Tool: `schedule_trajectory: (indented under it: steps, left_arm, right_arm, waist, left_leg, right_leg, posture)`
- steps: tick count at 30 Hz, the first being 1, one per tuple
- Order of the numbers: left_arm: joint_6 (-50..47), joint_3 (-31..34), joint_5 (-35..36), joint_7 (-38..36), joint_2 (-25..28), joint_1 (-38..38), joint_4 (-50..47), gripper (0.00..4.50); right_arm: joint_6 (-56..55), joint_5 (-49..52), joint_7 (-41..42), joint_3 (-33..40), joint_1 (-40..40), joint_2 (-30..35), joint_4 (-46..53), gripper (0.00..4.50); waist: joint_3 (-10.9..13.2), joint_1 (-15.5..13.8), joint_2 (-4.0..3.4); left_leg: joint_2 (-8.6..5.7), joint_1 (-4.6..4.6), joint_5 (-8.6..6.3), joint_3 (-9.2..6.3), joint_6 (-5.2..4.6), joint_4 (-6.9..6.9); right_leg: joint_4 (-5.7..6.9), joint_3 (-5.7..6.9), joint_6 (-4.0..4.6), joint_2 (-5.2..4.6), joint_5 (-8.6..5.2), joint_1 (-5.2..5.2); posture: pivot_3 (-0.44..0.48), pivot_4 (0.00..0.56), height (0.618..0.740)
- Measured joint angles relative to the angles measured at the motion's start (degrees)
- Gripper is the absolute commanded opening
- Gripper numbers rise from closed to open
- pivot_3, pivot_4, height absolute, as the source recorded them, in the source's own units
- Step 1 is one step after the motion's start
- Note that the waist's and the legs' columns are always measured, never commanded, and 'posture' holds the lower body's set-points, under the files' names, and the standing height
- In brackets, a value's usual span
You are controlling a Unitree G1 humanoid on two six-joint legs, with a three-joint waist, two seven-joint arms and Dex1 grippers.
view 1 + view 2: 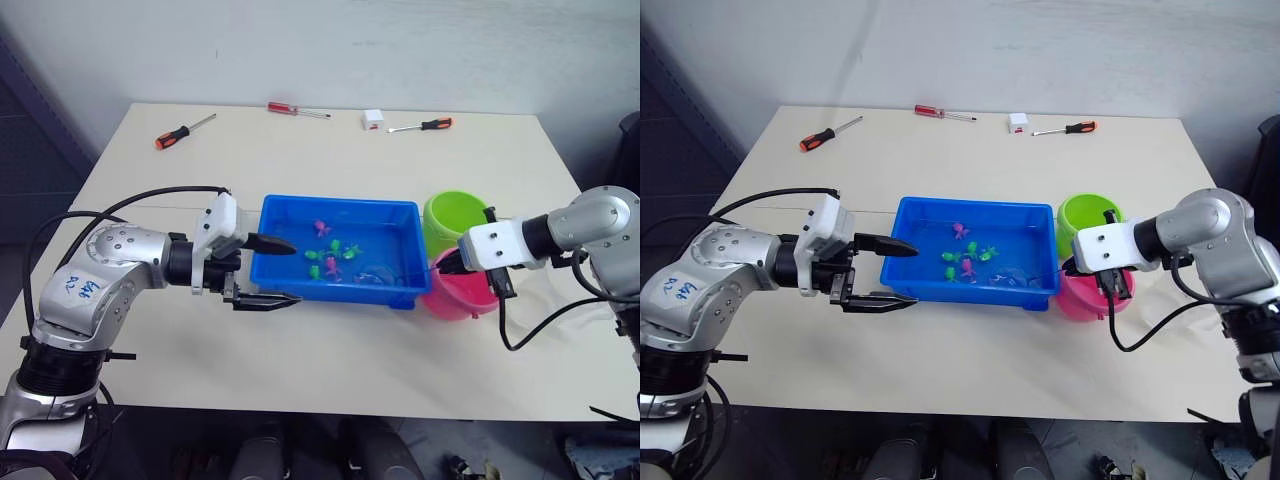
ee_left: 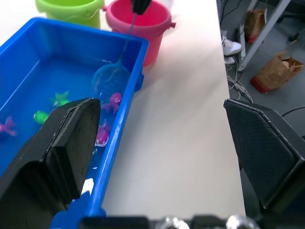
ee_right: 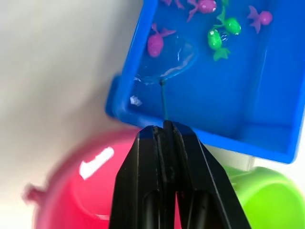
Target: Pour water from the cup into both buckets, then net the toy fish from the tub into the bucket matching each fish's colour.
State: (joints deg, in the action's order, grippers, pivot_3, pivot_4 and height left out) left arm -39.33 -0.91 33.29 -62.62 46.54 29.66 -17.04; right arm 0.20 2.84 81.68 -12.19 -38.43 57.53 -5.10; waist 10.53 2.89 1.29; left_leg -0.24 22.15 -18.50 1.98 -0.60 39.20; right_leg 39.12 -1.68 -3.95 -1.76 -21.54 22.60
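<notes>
Currently the small light-blue hoop net (image 3: pixel 164 62) is pinched by the right gripper (image 3: pixel 164 131), dipped into the shallow blue plastic tub (image 1: pixel 268 268) beside a pink toy fish (image 3: pixel 155 44) for scooping; left gripper (image 1: pixel 270 272) is held wide open, empty, hovering above the table at the tub's front-left corner.

Blue handwriting stands on the silver shell of the robot's left arm (image 1: pixel 88 290), in two short lines. In the left eye view the marks look roughly like "R2" above "648", but the strokes are too loose to read with any certainty. No other words, labels, brand names, numbers or signs can be read on anything else.
</notes>
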Motion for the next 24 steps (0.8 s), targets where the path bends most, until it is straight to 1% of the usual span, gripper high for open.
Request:
schedule_trajectory:
  steps: [4, 10, 13, 16, 20, 24]
  left_arm:
    - [0.85, 0.33, -0.35, -0.03, 0.73, -0.15, 1.72, 4.48]
    - [2.09, 0.53, -1.40, -0.09, 0.93, -0.17, 4.72, 4.48]
    - [2.23, 0.70, -1.29, -0.13, 0.72, 0.45, 5.25, 4.48]
    - [1.19, 1.40, 0.36, -0.14, -0.40, 1.52, 5.99, 4.48]
    - [-0.83, 1.75, 3.45, -0.51, -3.29, 4.02, 6.05, 4.48]
    - [-0.55, 0.17, 3.52, -1.06, -6.04, 6.85, 6.80, 4.48]
  right_arm:
    - [13.48, 4.33, -2.61, 1.84, 1.50, -2.29, 4.16, 0.00]
    - [28.44, 10.69, -4.24, 4.87, 1.66, -3.21, 5.91, 0.00]
    - [33.61, 13.32, -5.04, 6.71, 1.85, -3.08, 7.47, 0.00]
    - [36.61, 15.10, -6.16, 8.92, 3.63, -2.05, 9.50, 0.00]
    - [45.42, 20.08, -10.18, 16.01, 6.94, -1.17, 13.21, 0.00]
    - [51.31, 24.27, -12.68, 26.36, 14.42, 2.24, 17.91, 0.00]
  waist:
    - [0.00, -0.03, 0.00]
    - [0.00, -0.69, 0.00]
    - [0.00, -1.15, 0.00]
    - [0.00, -1.36, 0.00]
    - [0.00, -1.59, 0.00]
    - [0.00, -2.18, 0.00]
  left_leg:
    - [0.00, 0.00, 0.00, 0.00, 0.00, 0.00]
    - [0.00, 0.03, -0.02, 0.00, -0.03, -0.01]
    - [0.00, 0.03, -0.02, 0.00, -0.04, -0.03]
    - [0.00, 0.06, -0.04, 0.00, -0.06, -0.04]
    - [-0.01, 0.15, -0.06, -0.01, -0.10, -0.04]
    - [-0.01, 0.16, -0.06, -0.02, -0.10, -0.08]
  right_leg:
    - [0.01, 0.00, 0.00, 0.00, 0.00, 0.01]
    - [-0.04, 0.00, 0.00, 0.00, 0.00, 0.02]
    - [-0.07, 0.00, 0.00, 0.00, 0.00, 0.02]
    - [-0.10, 0.01, 0.00, -0.01, 0.00, 0.02]
    - [-0.07, 0.03, -0.01, -0.02, 0.01, 0.02]
    - [-0.11, 0.04, -0.02, 0.00, 0.01, 0.00]
  posture:
    - [0.000, 0.150, 0.740]
    - [0.000, 0.150, 0.740]
    - [0.000, 0.150, 0.740]
    - [0.000, 0.150, 0.740]
    - [0.000, 0.150, 0.740]
    - [0.000, 0.150, 0.740]
